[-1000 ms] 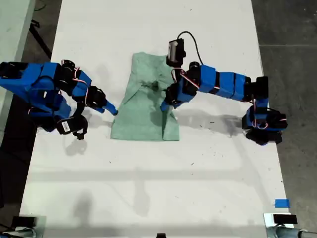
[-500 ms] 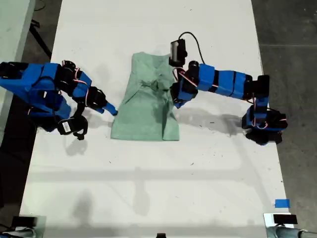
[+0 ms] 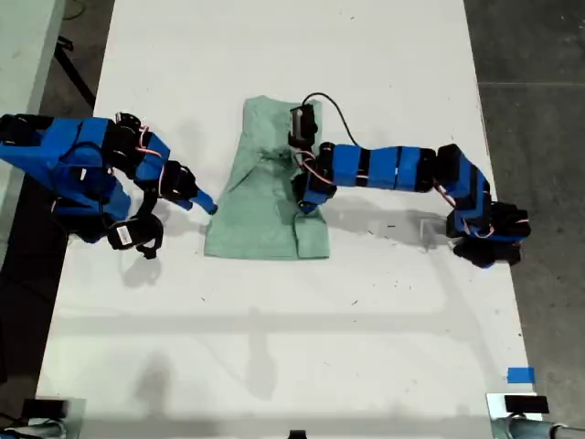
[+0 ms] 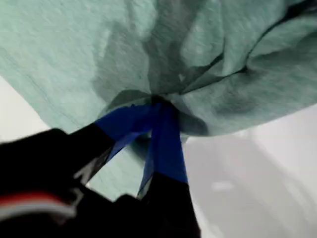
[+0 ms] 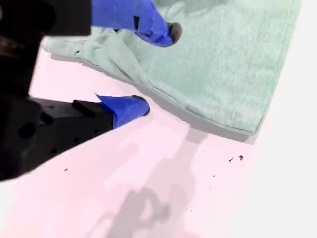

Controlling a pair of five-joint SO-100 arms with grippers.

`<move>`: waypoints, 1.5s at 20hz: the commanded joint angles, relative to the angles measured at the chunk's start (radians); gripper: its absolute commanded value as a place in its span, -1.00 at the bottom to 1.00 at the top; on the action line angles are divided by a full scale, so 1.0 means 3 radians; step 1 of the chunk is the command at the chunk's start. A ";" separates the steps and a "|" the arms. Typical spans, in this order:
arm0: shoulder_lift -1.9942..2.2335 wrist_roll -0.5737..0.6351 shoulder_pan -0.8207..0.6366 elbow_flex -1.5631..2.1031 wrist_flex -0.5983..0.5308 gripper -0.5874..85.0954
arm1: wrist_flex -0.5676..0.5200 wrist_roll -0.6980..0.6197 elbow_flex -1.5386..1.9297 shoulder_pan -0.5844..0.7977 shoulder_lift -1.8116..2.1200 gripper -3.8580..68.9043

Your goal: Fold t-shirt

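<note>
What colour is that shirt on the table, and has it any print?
The t-shirt is plain pale mint green, no print visible; the exterior view shows it best.

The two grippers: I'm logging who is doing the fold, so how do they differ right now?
My first gripper is shut on the t-shirt, pinching bunched cloth; my second gripper is open beside the shirt's edge, holding nothing. First reaches from the exterior view's right, second from its left. Both have blue fingers.
</note>
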 commanded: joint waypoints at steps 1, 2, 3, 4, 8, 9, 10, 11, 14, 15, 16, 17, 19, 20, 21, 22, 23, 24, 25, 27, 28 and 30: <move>0.0066 -0.0072 -0.0020 0.0010 -0.0077 -0.45 | 0.0557 -0.0061 -0.0690 0.0010 0.0240 -0.93; 0.0046 -0.0082 -0.0010 0.0051 -0.0123 -0.45 | 0.0762 -0.0072 -0.0757 0.0005 0.0532 -0.93; 0.0026 -0.0112 0.0010 0.0097 -0.0199 -0.45 | 0.0956 -0.0072 -0.0752 0.0005 0.0874 -0.93; -0.0020 -0.0164 0.0036 0.0159 -0.0286 -0.45 | 0.1089 -0.0082 -0.0690 0.0005 0.1222 -0.93; -0.0266 -0.0302 0.0133 0.0235 -0.0562 -0.45 | 0.1094 -0.0041 -0.0031 -0.0026 0.2291 -0.93; -0.0307 -0.0332 0.0143 0.0220 -0.0593 -0.45 | 0.1089 -0.0031 0.0061 -0.0015 0.2347 -0.93; -0.0332 -0.0343 0.0148 0.0215 -0.0614 -0.45 | 0.1079 -0.0020 0.0128 -0.0010 0.2352 -0.93; -0.0353 -0.0358 0.0159 0.0205 -0.0619 -0.45 | 0.1064 -0.0010 0.0169 -0.0005 0.2337 -0.93; -0.0358 -0.0501 0.0230 0.0261 -0.0624 -0.45 | 0.1043 -0.0031 0.0235 0.0005 0.2306 -0.93; -0.0363 -0.0547 0.0251 0.0297 -0.0634 -0.46 | 0.1043 -0.0041 0.0240 0.0010 0.2306 -0.93; -0.0368 -0.0578 0.0271 0.0348 -0.0675 -0.46 | 0.1043 -0.0051 0.0245 0.0020 0.2311 -0.93; -0.0368 -0.0624 0.0276 0.0414 -0.0731 -0.46 | 0.1043 -0.0066 0.0245 0.0026 0.2311 -0.93; -0.0383 -0.0701 0.0297 0.0557 -0.0874 -0.47 | 0.1043 -0.0072 0.0276 0.0036 0.2311 -0.93; -0.0409 -0.0726 0.0302 0.0624 -0.0951 -0.47 | 0.1043 -0.0077 0.0276 0.0036 0.2311 -0.93; -0.0450 -0.0752 0.0302 0.0680 -0.1033 -0.48 | 0.1043 -0.0077 0.0276 0.0036 0.2316 -0.93; -0.0501 -0.0767 0.0302 0.0741 -0.1150 -0.48 | 0.1043 -0.0077 0.0281 0.0031 0.2327 -0.93; -0.0588 -0.0767 0.0286 0.0798 -0.1289 -0.48 | 0.1043 -0.0082 0.0281 0.0031 0.2332 -0.93; -0.0701 -0.0767 0.0256 0.0828 -0.1421 -0.48 | 0.1043 -0.0082 0.0281 0.0031 0.2337 -0.93; -0.0803 -0.0747 0.0220 0.0885 -0.1600 -0.49 | 0.1043 -0.0082 0.0281 0.0031 0.2337 -0.93; -0.1064 -0.0701 0.0194 0.0905 -0.1887 -0.61 | 0.1043 -0.0077 0.0297 0.0031 0.2347 -0.93; -0.1207 -0.0680 0.0194 0.0854 -0.1979 -0.70 | 0.1043 -0.0072 0.0317 0.0031 0.2352 -0.93; -0.1386 -0.0716 0.0220 0.0823 -0.2122 -0.99 | 0.1033 -0.0061 0.0343 0.0026 0.2352 -0.93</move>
